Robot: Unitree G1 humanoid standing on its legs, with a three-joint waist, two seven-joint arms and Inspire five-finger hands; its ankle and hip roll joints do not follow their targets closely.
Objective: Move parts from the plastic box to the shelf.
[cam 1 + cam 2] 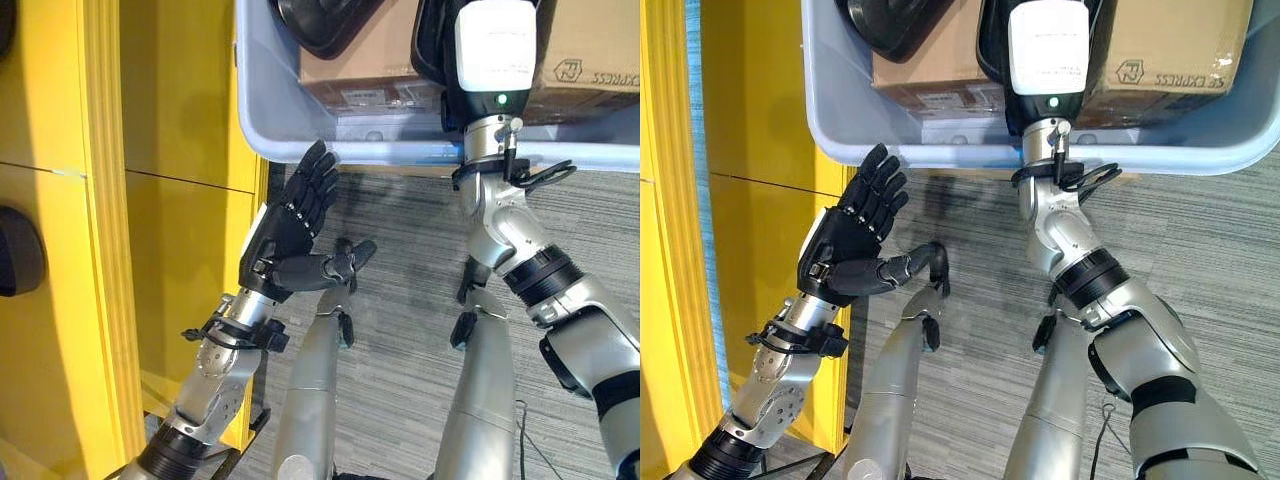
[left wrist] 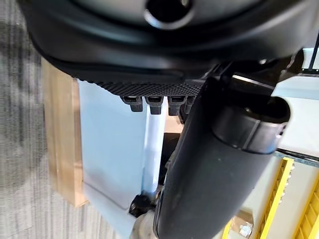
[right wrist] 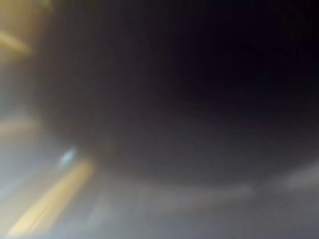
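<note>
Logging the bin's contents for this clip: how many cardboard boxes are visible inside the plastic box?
2. One cardboard box lies left of the right arm reaching into the plastic box; the other cardboard box lies to that arm's right. More may be hidden behind the arm.

This looks like a warehouse or workshop stockroom — a yellow metal shelf (image 1: 110, 250) fills the frame's left side, a pale plastic box (image 1: 840, 130) holding cardboard cartons (image 1: 1160, 50) sits along the top, and grey industrial carpet (image 1: 400, 330) covers the floor.
</note>
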